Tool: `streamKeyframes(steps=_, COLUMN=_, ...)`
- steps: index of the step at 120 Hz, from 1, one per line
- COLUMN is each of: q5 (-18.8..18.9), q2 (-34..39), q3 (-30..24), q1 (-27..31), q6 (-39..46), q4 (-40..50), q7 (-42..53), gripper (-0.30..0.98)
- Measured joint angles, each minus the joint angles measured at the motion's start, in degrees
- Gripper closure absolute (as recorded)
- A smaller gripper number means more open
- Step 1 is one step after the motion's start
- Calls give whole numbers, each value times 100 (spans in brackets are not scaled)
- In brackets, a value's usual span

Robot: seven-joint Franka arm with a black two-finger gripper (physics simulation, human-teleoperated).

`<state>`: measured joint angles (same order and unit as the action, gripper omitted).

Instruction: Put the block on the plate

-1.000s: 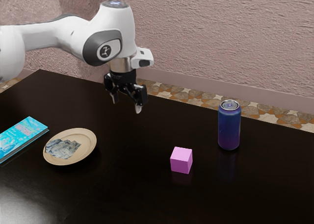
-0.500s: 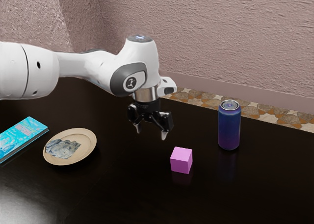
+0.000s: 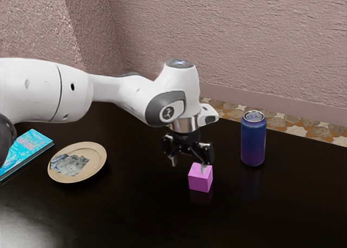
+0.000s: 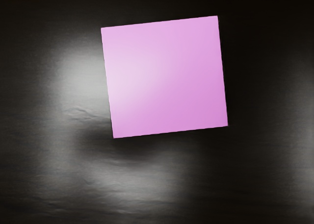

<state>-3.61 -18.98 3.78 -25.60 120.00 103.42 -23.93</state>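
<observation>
My gripper (image 3: 188,166) stands open in the exterior view, its two fingertips apart, low over the table and just beside and above the pink block. One fingertip overlaps the top of the pink block (image 3: 200,180) in that view; whether it touches cannot be told. The block rests on the dark table. In the wrist view the block's square top (image 4: 166,77) is large and slightly turned. A round tan plate (image 3: 97,166) with a grey patterned middle lies toward the exterior view's left, with no block on it.
A blue-purple can (image 3: 253,139) stands upright on the table (image 3: 293,199), to the exterior view's right of the block. Beyond the plate, at the exterior view's left, lies a light-blue book (image 3: 30,146). A textured wall rises behind the table.
My hand has moved toward the exterior view's right and down, from well above the table to close over the block. The block, plate, can and book have stayed where they were.
</observation>
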Motion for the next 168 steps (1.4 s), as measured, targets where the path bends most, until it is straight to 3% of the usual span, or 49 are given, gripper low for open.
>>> streamKeyframes(steps=41, q5=41, q2=-595, q3=7, q1=-227, q6=46, q4=-598, q7=-213, gripper=0)
streamKeyframes(steps=84, q5=36, q2=-1300, q3=-53, q1=134, q6=107, q4=-1224, q7=-279, gripper=0)
streamKeyframes(steps=168, q5=27, q2=-1648, q3=-123, q1=208, q6=135, q4=-1376, q7=-227, gripper=4)
